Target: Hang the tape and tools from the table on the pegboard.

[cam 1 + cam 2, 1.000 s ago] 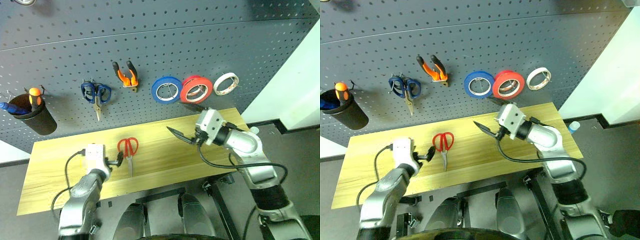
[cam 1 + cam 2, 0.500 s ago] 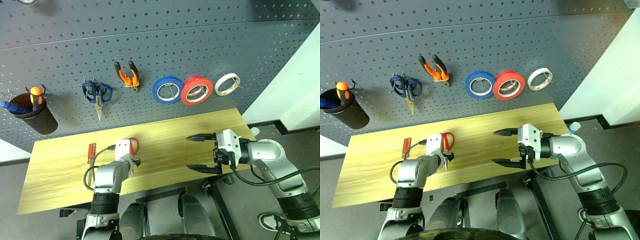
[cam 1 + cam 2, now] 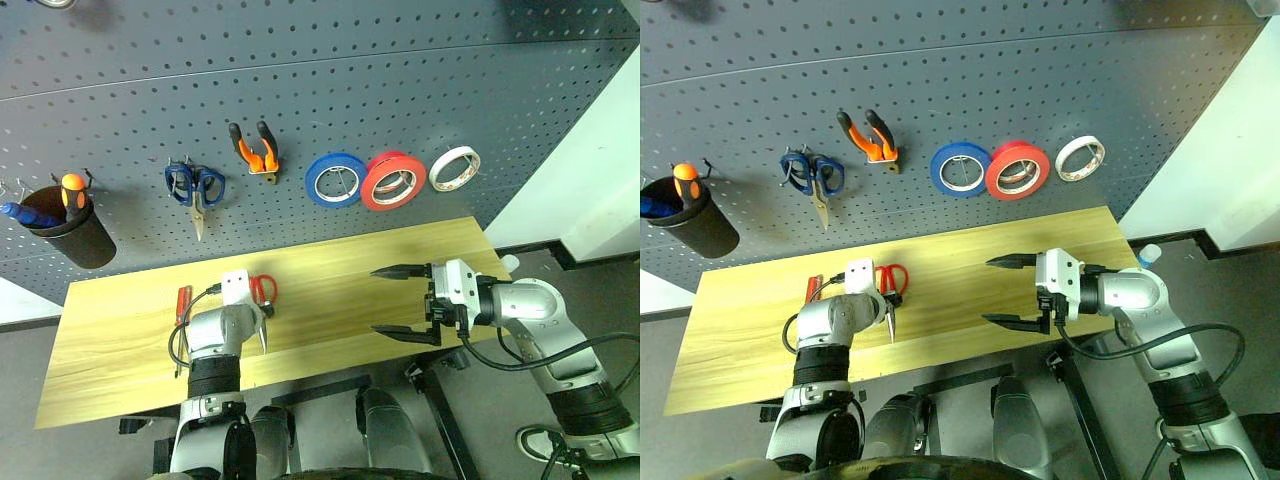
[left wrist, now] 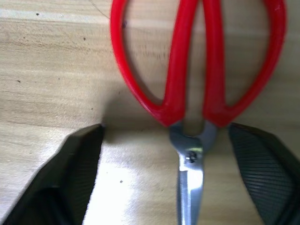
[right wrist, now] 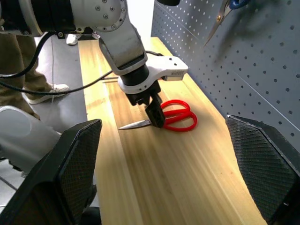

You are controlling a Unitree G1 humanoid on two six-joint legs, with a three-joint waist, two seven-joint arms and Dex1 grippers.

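Both fingers [image 4: 75, 173] straddle red-handled scissors [image 4: 194, 70] (flat on table [image 4: 47, 79]).

- Left arm [image 3: 215, 345]: silver-grey metal shell, white block at the wrist, black cable looping beside it.
- Right arm [image 3: 535, 315]: rounded silver segments, white wrist block, black cable.
- Fingers [image 5: 255, 161]: black, wedge-shaped, with ribbed pads.

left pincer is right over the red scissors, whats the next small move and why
Probably close the left pincer on the red-handled scissors. Its two black fingers sit down at the light wooden tabletop, open, on either side of the pivot where handles meet blade, and nothing is gripped yet. The open right pincer hangs well aside.
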